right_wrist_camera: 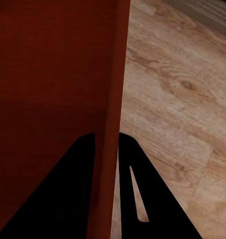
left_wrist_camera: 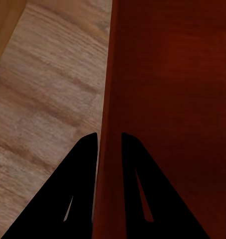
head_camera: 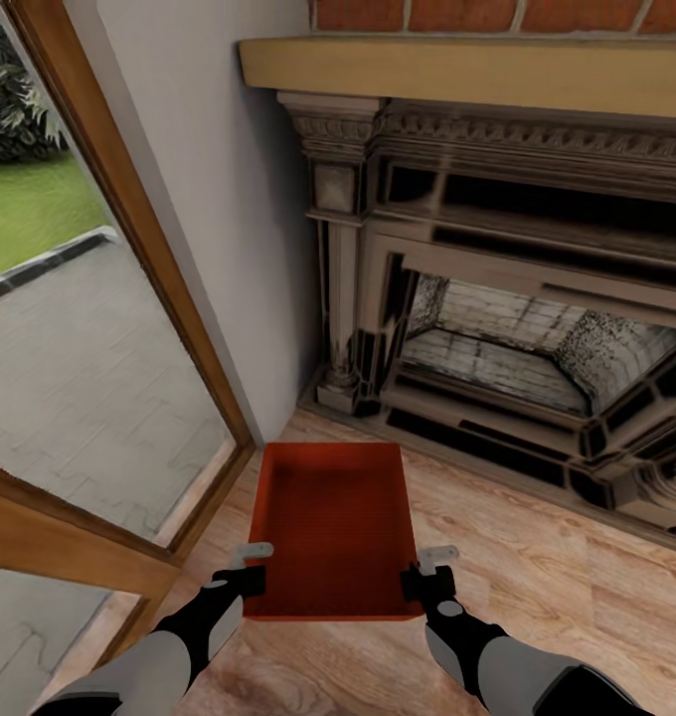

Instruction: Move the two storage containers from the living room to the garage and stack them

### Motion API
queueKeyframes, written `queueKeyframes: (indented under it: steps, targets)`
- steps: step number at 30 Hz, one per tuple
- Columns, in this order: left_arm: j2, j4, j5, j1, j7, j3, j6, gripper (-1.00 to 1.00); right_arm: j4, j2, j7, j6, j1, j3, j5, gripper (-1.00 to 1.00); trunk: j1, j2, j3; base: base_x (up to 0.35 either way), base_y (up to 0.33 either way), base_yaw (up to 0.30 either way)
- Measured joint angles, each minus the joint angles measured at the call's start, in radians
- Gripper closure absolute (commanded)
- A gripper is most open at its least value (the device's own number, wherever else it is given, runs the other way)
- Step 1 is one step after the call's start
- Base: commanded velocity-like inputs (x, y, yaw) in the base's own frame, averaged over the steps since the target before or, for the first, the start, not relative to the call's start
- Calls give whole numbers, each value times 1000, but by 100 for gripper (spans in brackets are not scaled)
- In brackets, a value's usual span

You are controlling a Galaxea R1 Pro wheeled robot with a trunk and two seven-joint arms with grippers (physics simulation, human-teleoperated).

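Pincers [head_camera: 247, 565] [head_camera: 429, 569] clamp container [head_camera: 333, 527] walls above plank floor [head_camera: 537, 587] beside fireplace [head_camera: 517, 328].

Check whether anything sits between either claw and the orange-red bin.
Nothing does. The left claw straddles one side wall of the storage container, and the right claw straddles the opposite wall, fingers on either side of each rim.

Ahead of you stands an ornate dark fireplace [head_camera: 497, 328] with a pale stone-lined firebox, capped by a plain tan mantel shelf [head_camera: 467, 75] — red brick chimney [head_camera: 497, 14] above it. To your left, a wood-framed glass door [head_camera: 89, 328] looks out on grey paving [head_camera: 70, 368], a strip of lawn [head_camera: 30, 204] and a leafy shrub [head_camera: 10, 94]. A pale grey wall [head_camera: 229, 219] separates door and fireplace.
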Motion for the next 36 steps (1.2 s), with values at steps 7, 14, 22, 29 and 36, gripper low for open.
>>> queueKeyframes:
  steps: [7, 14, 22, 29, 36]
  targets:
    - [0, 0, 0, 0, 0, 0, 2, 100, -1, -1, 1, 2, 0, -5, 6, 100, 0, 0, 11, 0, 0, 0]
    - [0, 1, 0, 0, -1, 1, 0, 100, -1, -1, 1, 2, 0, -5, 7, 100, 0, 0, 21, 0, 0, 0]
    - [0, 0, 0, 0, -1, 1, 1, 100, -1, -1, 1, 2, 0, -6, 7, 100, 0, 0, 34, 0, 0, -10]
    - [0, 0, 0, 0, 0, 1, 2, 100, -1, -1, 2, 2, 0, -5, 5, 100, 0, 0, 37, 0, 0, -9]
    - [0, 25, -1, 1, -5, 16, -28, 100, 10, 1, 1, -2, -6, 62, -42, 100, 0, 0, 37, 0, 0, 0]
